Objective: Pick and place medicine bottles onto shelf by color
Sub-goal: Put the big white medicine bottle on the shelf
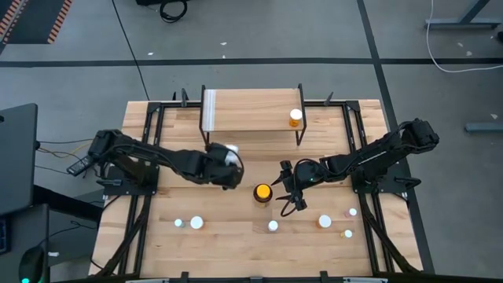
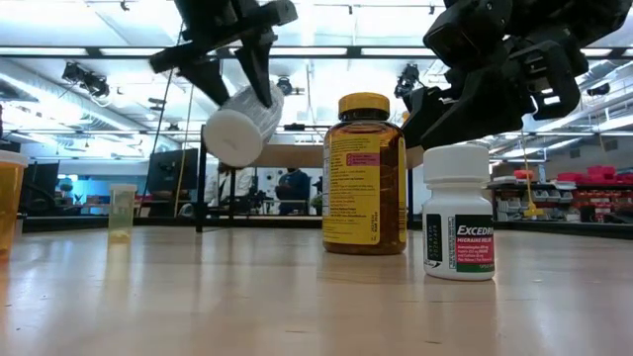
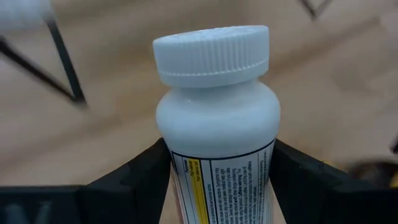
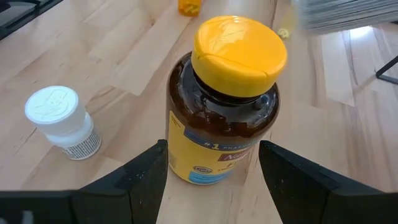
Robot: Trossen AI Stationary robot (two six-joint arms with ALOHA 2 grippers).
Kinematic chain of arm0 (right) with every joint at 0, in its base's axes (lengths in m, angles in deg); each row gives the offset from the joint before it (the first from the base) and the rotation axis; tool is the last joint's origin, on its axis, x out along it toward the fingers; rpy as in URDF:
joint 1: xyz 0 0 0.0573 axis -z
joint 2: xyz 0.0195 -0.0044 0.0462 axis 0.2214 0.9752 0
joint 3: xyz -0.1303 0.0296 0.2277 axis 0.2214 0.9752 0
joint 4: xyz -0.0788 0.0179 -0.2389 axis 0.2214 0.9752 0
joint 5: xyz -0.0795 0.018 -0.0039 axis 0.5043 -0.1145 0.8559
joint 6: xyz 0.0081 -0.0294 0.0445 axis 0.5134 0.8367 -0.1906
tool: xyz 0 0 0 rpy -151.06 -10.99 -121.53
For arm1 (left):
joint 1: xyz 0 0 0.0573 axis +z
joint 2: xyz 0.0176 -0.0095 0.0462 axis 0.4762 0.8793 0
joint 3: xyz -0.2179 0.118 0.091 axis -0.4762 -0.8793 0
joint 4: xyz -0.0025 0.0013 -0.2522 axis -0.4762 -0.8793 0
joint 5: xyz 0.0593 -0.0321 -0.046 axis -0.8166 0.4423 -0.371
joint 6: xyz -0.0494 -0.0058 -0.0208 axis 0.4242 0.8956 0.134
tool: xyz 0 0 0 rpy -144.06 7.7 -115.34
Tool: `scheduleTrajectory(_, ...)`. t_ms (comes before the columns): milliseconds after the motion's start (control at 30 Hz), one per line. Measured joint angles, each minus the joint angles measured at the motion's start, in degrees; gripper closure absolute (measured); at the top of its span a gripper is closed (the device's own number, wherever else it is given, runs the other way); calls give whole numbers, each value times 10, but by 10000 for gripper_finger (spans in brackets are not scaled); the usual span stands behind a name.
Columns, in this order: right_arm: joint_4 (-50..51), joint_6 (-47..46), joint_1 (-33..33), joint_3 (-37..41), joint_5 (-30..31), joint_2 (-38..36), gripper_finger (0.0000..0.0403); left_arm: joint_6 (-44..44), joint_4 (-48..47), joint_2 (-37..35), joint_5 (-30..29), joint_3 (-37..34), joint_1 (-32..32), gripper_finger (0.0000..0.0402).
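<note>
The left gripper (image 1: 228,167) holds the large white bottle (image 3: 214,118) by its body, lifted and tilted, cap forward. From it, the shelf (image 1: 244,118) lies at about 12 o'clock, near; one orange bottle (image 1: 295,117) already stands at the shelf's right end. The right gripper (image 4: 211,180) is wide, its fingertips just short of the upright amber bottle (image 4: 224,106), not yet closed on it. A small white bottle (image 4: 60,121) stands just beside.
</note>
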Motion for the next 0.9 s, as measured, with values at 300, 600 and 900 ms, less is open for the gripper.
scheduleTrajectory(300, 12, -34, 0, 0, 0, 0, 147, -178, 49, -10, -228, 1, 33, 158)
scheduleTrajectory(600, 18, -49, 0, 0, 15, 0, 147, -243, 87, -10, -319, 1, 88, 157)
scheduleTrajectory(900, 27, -48, 0, 0, 16, 0, 147, -194, 90, -2, -327, -5, 154, 157)
